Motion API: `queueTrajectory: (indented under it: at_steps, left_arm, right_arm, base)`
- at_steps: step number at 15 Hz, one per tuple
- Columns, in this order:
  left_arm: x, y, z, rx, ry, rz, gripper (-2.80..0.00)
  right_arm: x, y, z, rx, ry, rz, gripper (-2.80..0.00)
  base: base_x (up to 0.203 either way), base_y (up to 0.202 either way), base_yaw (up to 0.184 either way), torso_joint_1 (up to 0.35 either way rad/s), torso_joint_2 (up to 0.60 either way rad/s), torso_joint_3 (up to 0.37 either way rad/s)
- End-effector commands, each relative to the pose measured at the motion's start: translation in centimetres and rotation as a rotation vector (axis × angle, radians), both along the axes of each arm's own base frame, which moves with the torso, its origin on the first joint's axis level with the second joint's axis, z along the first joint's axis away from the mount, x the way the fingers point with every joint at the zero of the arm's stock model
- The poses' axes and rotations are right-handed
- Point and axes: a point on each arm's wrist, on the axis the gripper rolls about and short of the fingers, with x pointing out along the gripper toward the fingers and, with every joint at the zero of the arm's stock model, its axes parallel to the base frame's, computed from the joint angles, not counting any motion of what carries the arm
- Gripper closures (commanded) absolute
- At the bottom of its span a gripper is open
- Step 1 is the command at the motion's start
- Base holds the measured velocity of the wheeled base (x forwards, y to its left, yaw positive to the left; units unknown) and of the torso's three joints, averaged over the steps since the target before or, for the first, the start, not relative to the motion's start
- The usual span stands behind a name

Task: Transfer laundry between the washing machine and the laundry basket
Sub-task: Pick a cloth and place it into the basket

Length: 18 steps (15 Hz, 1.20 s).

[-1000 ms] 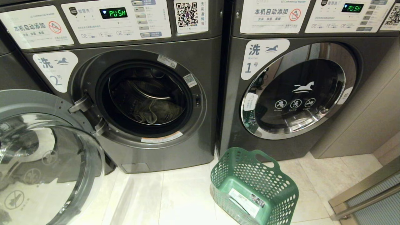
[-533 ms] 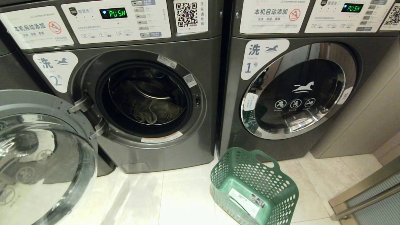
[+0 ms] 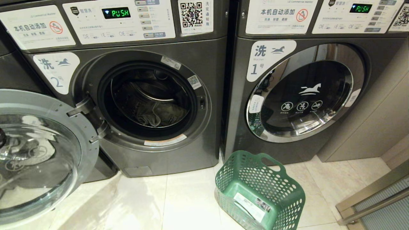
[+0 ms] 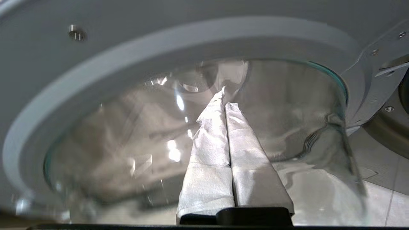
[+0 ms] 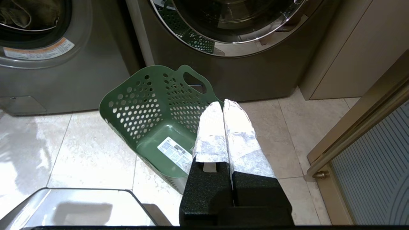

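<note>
The left hand point(image 4: 226, 103) is pressed fully shut with nothing between its white-wrapped fingers point(image 4: 211, 143), and it sits close against the inner glass of the open door point(image 3: 41, 153), which in the head view swings out at about 8 o'clock from the drum mouth. From there the laundry point(image 3: 161, 115) lies well apart, past the door hinge point(image 3: 84, 107) and inside the washing machine point(image 3: 188, 95) marked 2, low in the drum at about 6 o'clock of its round opening. It is a crumpled olive-grey heap, its long side running roughly 9 to 3 o'clock across the drum floor. To reach it, the left hand would probably have to come round the door's edge toward 3 o'clock and then go in through the opening. The right hand point(image 5: 223, 103), also shut and empty, is held back on my side of the laundry basket point(image 3: 281, 191), which stands on the floor tiles point(image 3: 179, 204) at about 4 o'clock from the drum mouth with no clothes in it. By my reading the left hand is the nearer one to the laundry, though the door stands between them.
</note>
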Motion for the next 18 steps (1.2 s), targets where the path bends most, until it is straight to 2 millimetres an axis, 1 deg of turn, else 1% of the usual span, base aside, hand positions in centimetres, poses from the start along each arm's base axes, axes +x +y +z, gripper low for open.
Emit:
queueTrajectory:
  at_steps: [1,2,4,5,8,10,11,12,13,14,15,16,17,18]
  left_arm:
    - [-0.3,-0.3,0.3,0.003,-0.008,-0.006,0.0]
    - [-1.0,-1.2,1.1,0.017,-0.029,-0.019,0.0]
    - [-2.6,-4.1,2.6,0.042,-0.066,-0.07,0.0]
    - [-3.6,-5.5,3.0,0.051,-0.081,-0.096,0.0]
    - [-6.7,-10.4,3.3,0.068,-0.116,-0.226,0.0]
    - [-8.2,-14.0,1.2,0.043,-0.083,-0.378,0.0]
    - [-9.4,-15.5,-0.3,0.025,-0.054,-0.439,0.0]
    - [-11.0,-16.8,-1.8,0.013,-0.032,-0.491,0.0]
    - [-13.1,-17.9,-3.4,0.004,-0.016,-0.542,0.0]
    - [-15.3,-18.7,-5.5,-0.008,0.009,-0.586,0.0]
    - [-17.3,-19.2,-7.7,-0.022,0.031,-0.622,0.0]
    - [-19.3,-19.5,-9.4,-0.039,0.038,-0.648,0.0]
    - [-21.0,-19.6,-10.6,-0.059,0.037,-0.666,0.0]
    - [-22.4,-19.7,-11.1,-0.068,0.019,-0.681,0.0]
  right_arm:
    - [0.0,0.0,0.0,0.0,-0.001,-0.001,0.0]
    - [0.0,0.0,0.0,0.0,-0.001,-0.001,0.0]
    - [0.0,0.0,0.0,0.0,-0.001,0.0,0.0]
    - [0.0,0.0,0.0,0.0,-0.001,0.0,0.0]
    - [0.0,0.0,0.0,0.0,-0.001,0.0,0.0]
    - [0.0,0.0,0.0,0.0,-0.001,0.0,0.0]
    - [0.0,0.0,0.0,0.0,-0.001,-0.001,0.0]
    - [0.0,0.0,0.0,0.0,-0.001,0.0,0.0]
    - [0.0,0.0,0.0,0.0,-0.001,0.0,0.0]
    - [0.0,0.0,0.0,0.0,-0.001,0.0,0.0]
    - [0.0,0.0,0.0,0.0,-0.001,0.0,0.0]
    - [0.0,0.0,0.0,0.0,-0.001,-0.001,0.0]
    - [0.0,0.0,0.0,0.0,-0.001,0.0,0.0]
    - [0.0,0.0,0.0,0.0,-0.001,0.0,0.0]
  base:
    - [0.0,0.0,0.0,0.0,0.0,0.0]
    - [0.0,0.0,0.0,0.0,0.0,0.0]
    - [0.0,0.0,0.0,0.0,0.0,0.0]
    - [0.0,0.0,0.0,0.0,0.0,0.0]
    - [0.0,0.0,0.0,0.0,0.0,0.0]
    - [0.0,0.0,0.0,0.0,0.0,0.0]
    - [0.0,0.0,0.0,0.0,0.0,0.0]
    - [0.0,0.0,0.0,0.0,0.0,0.0]
    - [0.0,0.0,0.0,0.0,0.0,0.0]
    - [0.0,0.0,0.0,0.0,0.0,0.0]
    - [0.0,0.0,0.0,0.0,0.0,0.0]
    - [0.0,0.0,0.0,0.0,0.0,0.0]
    - [0.0,0.0,0.0,0.0,0.0,0.0]
    - [0.0,0.0,0.0,0.0,0.0,0.0]
